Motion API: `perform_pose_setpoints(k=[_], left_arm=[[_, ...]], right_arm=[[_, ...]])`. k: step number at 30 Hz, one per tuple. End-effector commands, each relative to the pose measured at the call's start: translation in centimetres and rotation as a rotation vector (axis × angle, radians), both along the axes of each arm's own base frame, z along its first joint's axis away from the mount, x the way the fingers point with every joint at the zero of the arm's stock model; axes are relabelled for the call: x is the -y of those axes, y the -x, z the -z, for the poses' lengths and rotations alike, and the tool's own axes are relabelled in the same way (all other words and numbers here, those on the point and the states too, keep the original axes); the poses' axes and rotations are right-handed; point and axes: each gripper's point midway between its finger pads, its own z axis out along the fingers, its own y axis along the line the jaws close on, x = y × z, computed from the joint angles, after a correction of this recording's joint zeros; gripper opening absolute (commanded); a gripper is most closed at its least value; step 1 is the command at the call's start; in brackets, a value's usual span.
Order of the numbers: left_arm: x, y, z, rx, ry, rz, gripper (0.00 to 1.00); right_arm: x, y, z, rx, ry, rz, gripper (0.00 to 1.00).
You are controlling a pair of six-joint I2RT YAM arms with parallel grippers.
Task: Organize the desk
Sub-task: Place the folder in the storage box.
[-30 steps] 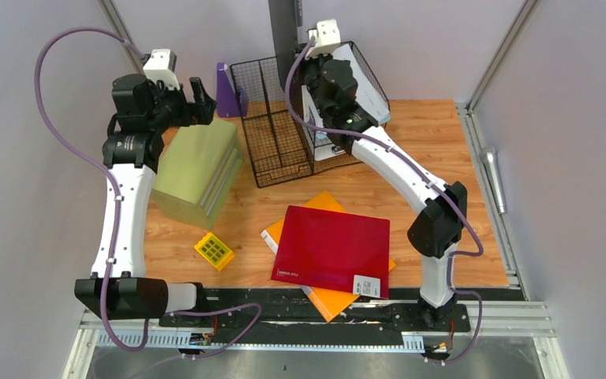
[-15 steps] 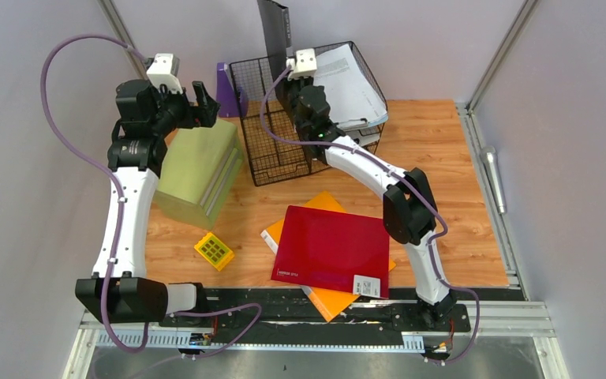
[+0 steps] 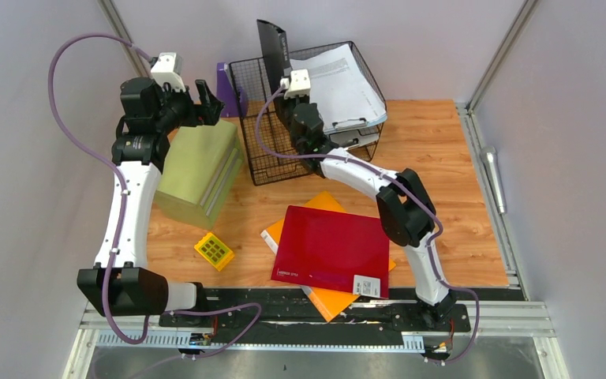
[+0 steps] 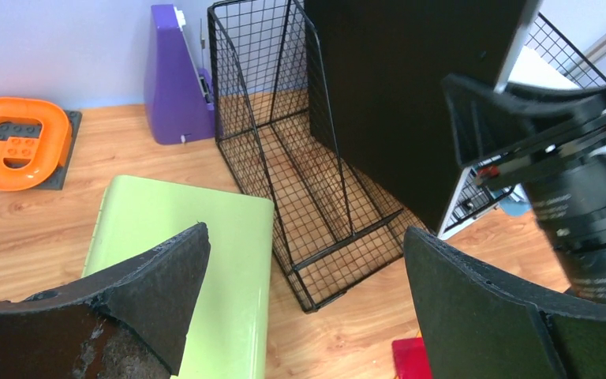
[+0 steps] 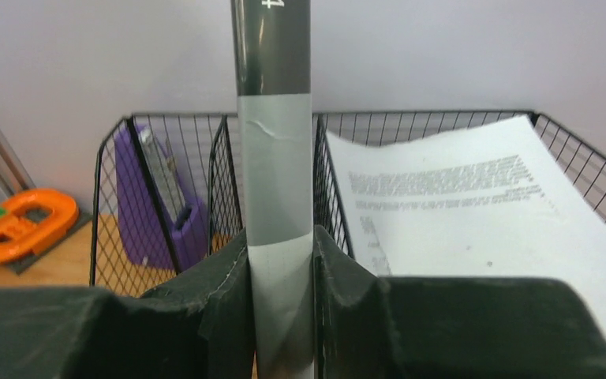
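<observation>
- The surface fills the middle of the overhead view, walled in grey on three sides, with both arm bases at its near edge.
- My right gripper has its jaws pinched narrow on the spine of the black binder. I hold it upright because it has to slide edge-on between the wires of the wire rack.
- I judge the binder is over a slot just left of the one filled with sheets of paper. How deep its lower edge sits, I cannot tell.
- My left gripper hangs with its jaws spread wide and nothing between them, above the far end of the green box. That looks like a ready pose for the next pick, kept clear of the rack.
- The red folder lies flat on top of the orange folder near the front edge, not yet filed.
- Count: one black binder, one green box, one red folder, one orange folder, one yellow block, one purple holder, one orange brick ring, one stack of paper.
- There is one rack with several upright slots; I cannot settle how many.
</observation>
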Motion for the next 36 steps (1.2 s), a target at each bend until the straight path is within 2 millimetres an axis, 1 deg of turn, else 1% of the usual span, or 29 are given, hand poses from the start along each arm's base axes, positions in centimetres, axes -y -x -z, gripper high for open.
perform_pose_setpoints(k=[1, 4, 7, 9, 13, 16, 19, 24, 27, 30, 32, 33, 36], left_arm=[[0.3, -0.1, -1.8, 0.057, 0.015, 0.013, 1.00], [0.3, 0.1, -1.7, 0.057, 0.013, 0.012, 1.00], [0.3, 0.3, -1.7, 0.057, 0.008, 0.013, 1.00], [0.3, 0.5, -1.6, 0.056, 0.003, 0.017, 1.00], [0.3, 0.8, -1.6, 0.056, -0.011, 0.021, 1.00], [0.2, 1.0, -1.4, 0.052, -0.017, 0.019, 1.00], [0.2, 1.0, -1.0, 0.047, -0.020, 0.018, 1.00], [0.1, 0.9, -0.6, 0.034, -0.020, 0.017, 1.00], [0.1, 0.8, -0.6, 0.030, -0.018, 0.017, 1.00], [0.5, 0.8, -0.4, 0.015, -0.012, 0.040, 1.00], [0.7, 0.8, -0.4, 0.003, -0.009, 0.053, 1.00], [0.7, 0.8, -0.2, -0.008, -0.011, 0.057, 1.00], [0.7, 0.8, 0.2, -0.019, -0.019, 0.062, 1.00]], right_arm=[[0.3, 1.5, -0.2, -0.033, 0.016, 0.006, 0.27], [0.3, 1.8, 0.7, -0.075, 0.033, 0.002, 0.30], [0.4, 2.0, 0.8, -0.101, 0.052, -0.001, 0.36], [0.4, 2.2, 0.0, -0.103, 0.061, -0.013, 0.40], [-0.4, 2.9, -1.0, -0.153, 0.115, -0.092, 0.52], [-0.7, 3.6, -1.8, -0.170, 0.140, -0.151, 0.56], [-0.6, 4.0, -2.7, -0.154, 0.169, -0.182, 0.60], [-1.1, 4.1, -3.4, -0.136, 0.208, -0.223, 0.61], [-1.9, 3.8, -3.8, -0.132, 0.226, -0.252, 0.60], [-2.7, 3.0, -3.9, -0.136, 0.248, -0.260, 0.56], [-3.2, 2.1, -4.1, -0.122, 0.251, -0.257, 0.54], [-3.4, 1.9, -3.7, -0.135, 0.261, -0.263, 0.54], [-4.0, 1.2, -3.3, -0.136, 0.275, -0.273, 0.52]])
